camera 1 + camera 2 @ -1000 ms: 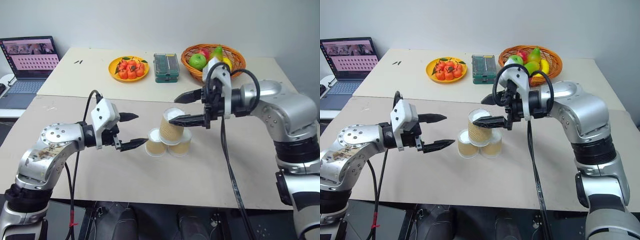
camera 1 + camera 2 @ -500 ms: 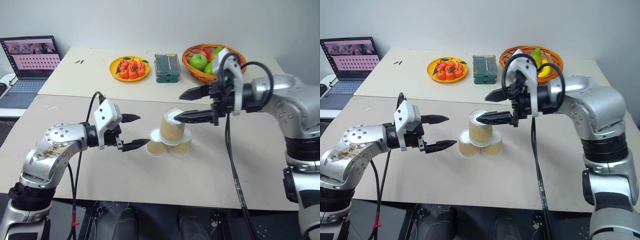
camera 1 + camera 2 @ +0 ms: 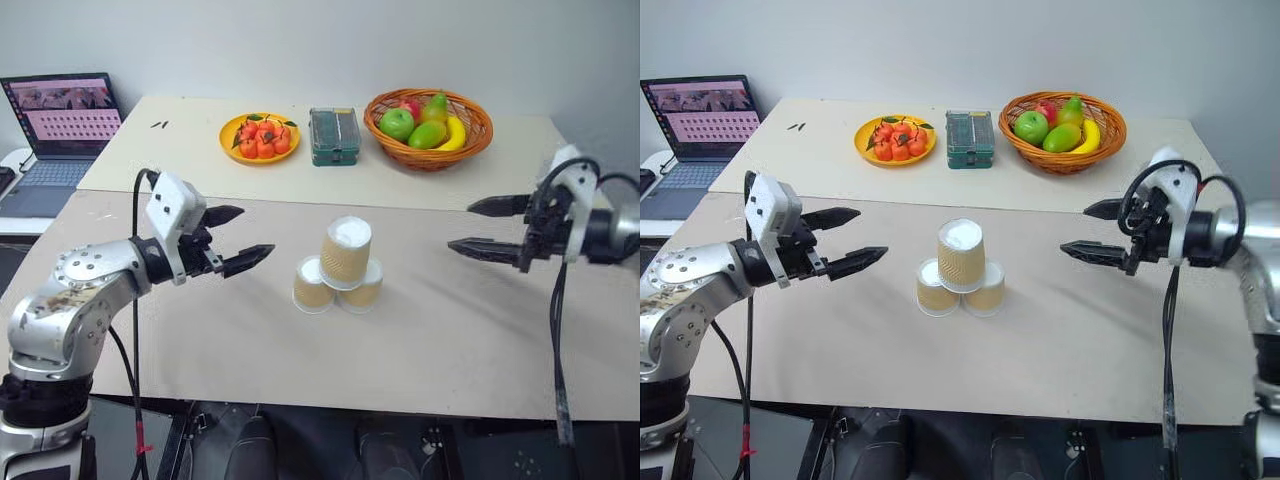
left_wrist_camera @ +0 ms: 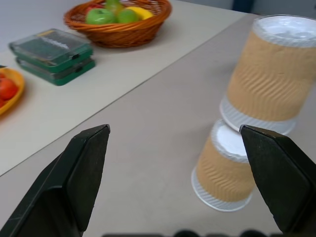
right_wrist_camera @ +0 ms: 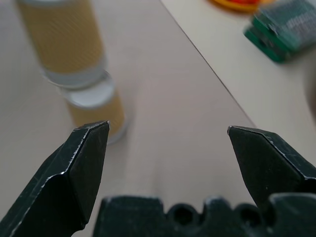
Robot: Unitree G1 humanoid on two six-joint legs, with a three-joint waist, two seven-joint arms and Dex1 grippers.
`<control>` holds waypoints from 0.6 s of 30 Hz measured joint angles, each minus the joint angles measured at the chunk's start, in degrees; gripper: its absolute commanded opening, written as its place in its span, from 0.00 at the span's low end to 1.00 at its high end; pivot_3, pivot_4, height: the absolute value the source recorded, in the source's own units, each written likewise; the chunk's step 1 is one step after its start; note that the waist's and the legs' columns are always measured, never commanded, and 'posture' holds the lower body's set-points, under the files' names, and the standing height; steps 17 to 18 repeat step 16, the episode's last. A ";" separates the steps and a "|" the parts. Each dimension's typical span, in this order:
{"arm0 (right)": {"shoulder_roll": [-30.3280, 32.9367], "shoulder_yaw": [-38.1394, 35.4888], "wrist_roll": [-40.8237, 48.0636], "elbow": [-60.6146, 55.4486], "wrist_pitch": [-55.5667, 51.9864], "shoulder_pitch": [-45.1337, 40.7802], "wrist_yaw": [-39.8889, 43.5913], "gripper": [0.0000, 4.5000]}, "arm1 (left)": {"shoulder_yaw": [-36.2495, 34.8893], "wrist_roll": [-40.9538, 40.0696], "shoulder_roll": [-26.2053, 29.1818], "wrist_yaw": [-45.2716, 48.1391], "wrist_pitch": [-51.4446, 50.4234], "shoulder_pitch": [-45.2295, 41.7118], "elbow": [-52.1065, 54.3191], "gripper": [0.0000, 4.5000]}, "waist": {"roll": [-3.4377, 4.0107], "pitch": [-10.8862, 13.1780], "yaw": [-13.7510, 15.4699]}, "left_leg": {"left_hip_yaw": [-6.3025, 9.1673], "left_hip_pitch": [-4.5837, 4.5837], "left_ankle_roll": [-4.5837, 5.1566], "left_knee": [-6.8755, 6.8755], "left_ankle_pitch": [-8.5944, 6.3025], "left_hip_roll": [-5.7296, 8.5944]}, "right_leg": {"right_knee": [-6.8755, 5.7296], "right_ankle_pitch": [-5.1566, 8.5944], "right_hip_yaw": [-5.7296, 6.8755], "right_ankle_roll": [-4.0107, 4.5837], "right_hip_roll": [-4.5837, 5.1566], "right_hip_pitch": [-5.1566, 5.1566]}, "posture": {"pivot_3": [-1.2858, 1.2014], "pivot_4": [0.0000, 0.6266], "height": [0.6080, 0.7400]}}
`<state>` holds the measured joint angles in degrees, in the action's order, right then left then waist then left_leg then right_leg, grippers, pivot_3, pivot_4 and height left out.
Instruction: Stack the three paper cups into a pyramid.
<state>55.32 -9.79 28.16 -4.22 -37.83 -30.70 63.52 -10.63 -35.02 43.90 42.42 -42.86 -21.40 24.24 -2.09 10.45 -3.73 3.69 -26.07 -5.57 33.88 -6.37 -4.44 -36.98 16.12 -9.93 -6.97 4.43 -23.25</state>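
Left gripper (image 3: 238, 238) fingers spread wide, holding nothing; it hangs over the table (image 3: 470, 340) to the left of the cups, tips aimed toward them, clear gap between tips and the nearest cup. Right gripper (image 3: 481, 228) also spread wide and empty; it sits out at the right side of the table, well apart from the cups, tips pointing left toward them.

Pyramid (image 3: 338, 267) stands near the middle of the front table, between the two grippers, touched by neither; two paper cups form the base, left base cup (image 3: 311, 286) and right base cup (image 3: 362, 288), side by side, wide white ends down; top cup (image 3: 346, 248) rests across both, same way up, white flat end facing up, standing about upright. In the left wrist view the top cup (image 4: 270, 81) sits on the white end of a base cup (image 4: 224, 168), both beyond the open fingers (image 4: 81, 168); in the right wrist view the stack (image 5: 74, 59) is blurred beyond the spread fingers (image 5: 84, 163).

Back table (image 3: 190, 145): yellow plate of small orange-red fruit (image 3: 258, 136), green box with clear lid (image 3: 333, 135), wicker basket (image 3: 428, 120) with green apple, pear, banana and a red fruit; open laptop (image 3: 58, 130) at far left on a separate surface.
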 measured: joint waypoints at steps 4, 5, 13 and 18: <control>-5.11 -5.56 -0.03 -0.82 3.44 2.94 -7.31 1.00 | 0.13 0.17 -2.87 -3.78 0.08 2.93 2.15 1.00 | 0.12 0.08 -0.10 | 0.06 0.02 0.00 -0.05 0.00 0.00 | -0.04 -0.12 0.01 0.25 -0.04 0.03 | 0.52 0.24 1.00; -6.44 -6.31 0.03 -1.07 3.85 3.80 -8.72 1.00 | 0.01 0.24 -3.58 -4.95 0.08 3.37 2.30 1.00 | 0.12 0.08 -0.09 | 0.05 0.01 0.00 -0.01 0.00 0.00 | -0.02 -0.12 0.01 0.25 -0.03 0.06 | 0.52 0.24 1.00; -11.12 -7.73 2.50 -4.87 3.86 14.07 -11.62 1.00 | -0.88 0.83 -6.18 -10.28 0.48 10.01 6.99 1.00 | 0.11 0.07 -0.11 | 0.06 0.04 0.00 -0.01 0.00 0.00 | 0.00 -0.13 0.01 0.25 -0.03 0.12 | 0.52 0.24 1.00; -11.02 -7.76 3.78 -6.19 2.80 16.48 -11.19 1.00 | -0.54 1.31 -6.18 -10.11 1.28 13.07 8.34 1.00 | 0.11 0.07 -0.21 | 0.06 0.07 0.00 0.00 0.00 0.00 | 0.00 -0.13 0.01 0.26 -0.03 0.13 | 0.52 0.24 1.00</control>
